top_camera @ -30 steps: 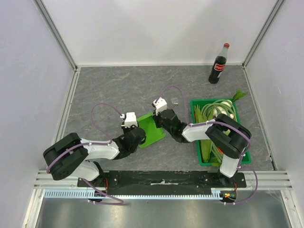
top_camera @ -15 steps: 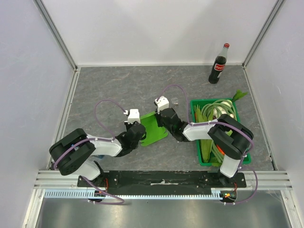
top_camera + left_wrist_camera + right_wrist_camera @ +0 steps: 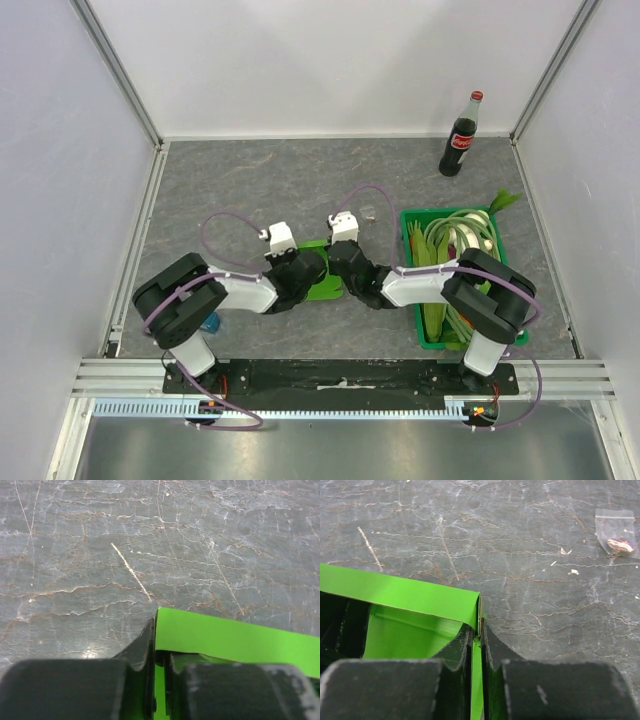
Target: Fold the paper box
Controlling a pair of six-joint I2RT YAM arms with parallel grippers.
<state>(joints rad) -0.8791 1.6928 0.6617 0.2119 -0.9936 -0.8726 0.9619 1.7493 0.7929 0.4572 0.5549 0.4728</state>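
The left claw [image 3: 157, 645] has just snapped shut. A second ago it was spread and a little way from the paper box [image 3: 322, 285]. Now its two fingers are pressed together on the thin green edge at one corner. The left arm has also slid in closer to the middle of the worktop [image 3: 250, 190]. The right claw [image 3: 480, 635] has not changed. It pinches another corner of the box, where a green side wall stands up.

The box sits in the middle of the worktop, right between the two claws, and both of them touch it. From above, the arms hide much of it, so less green shows than before.

I think this means the robot now holds the box on two sides. It could bend a flap without the box sliding away. The folding looks only partly done. The card is thin, so a hard pull could crease or tear it.
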